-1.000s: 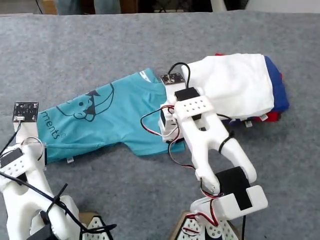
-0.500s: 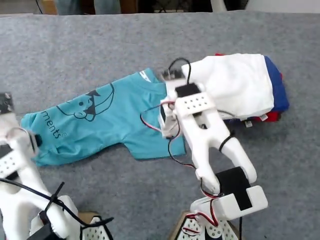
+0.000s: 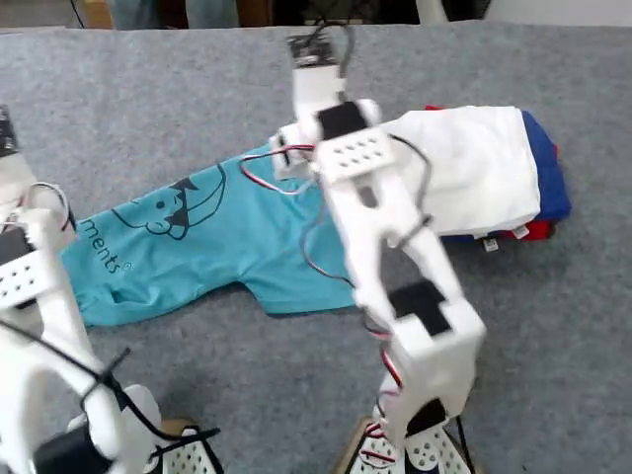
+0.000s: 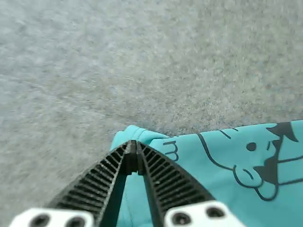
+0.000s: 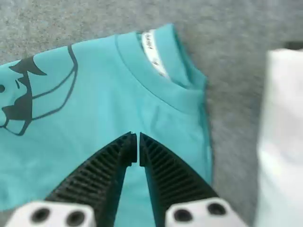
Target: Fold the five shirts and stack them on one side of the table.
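Pincers both sit pressed together, empty: your left pincer [image 4: 133, 158] over the hem of the teal shirt [image 3: 207, 247], your right pincer [image 5: 134, 142] near its collar, probably to take both ends. It lies flat at 9 o'clock on the bench [image 3: 148, 89]; the folded stack [image 3: 474, 168] sits at 2 o'clock.

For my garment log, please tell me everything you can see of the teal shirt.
The teal shirt looks like soft knit cloth, with a dark animal drawing and a white label inside its collar. It lies spread flat on the grey table, collar end beside the folded stack. The shut left hand is at its hem corner, the shut right hand below the collar; contact is unclear.
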Tool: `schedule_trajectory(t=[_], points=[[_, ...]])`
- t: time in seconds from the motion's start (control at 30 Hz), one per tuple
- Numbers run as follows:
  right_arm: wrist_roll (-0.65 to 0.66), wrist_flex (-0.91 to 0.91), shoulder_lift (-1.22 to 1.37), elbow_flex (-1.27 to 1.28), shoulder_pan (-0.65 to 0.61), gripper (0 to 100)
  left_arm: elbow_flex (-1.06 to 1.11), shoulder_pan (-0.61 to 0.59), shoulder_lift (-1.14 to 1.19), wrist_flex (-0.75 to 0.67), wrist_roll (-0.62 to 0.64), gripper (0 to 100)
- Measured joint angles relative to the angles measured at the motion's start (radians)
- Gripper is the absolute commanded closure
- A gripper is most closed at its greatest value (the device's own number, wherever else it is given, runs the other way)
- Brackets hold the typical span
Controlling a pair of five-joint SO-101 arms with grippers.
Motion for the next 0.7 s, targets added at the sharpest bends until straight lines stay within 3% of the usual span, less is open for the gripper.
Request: schedule_trajectory(t=[0.3,0.47,0.7], points=[[-0.002,-0.069,0.580,-0.554,-0.011,98.4,-0.009,-0.021,0.482,-0.404,0.157,97],[-0.002,-0.041,0.875,-0.899,0.011,98.4,-0.104,-0.077,0.655,-0.448,0.166,97],[0.031,0.069,1.085,-1.257,0.018,98.4,-0.133,-0.133,0.700,-0.448,0.152,97]])
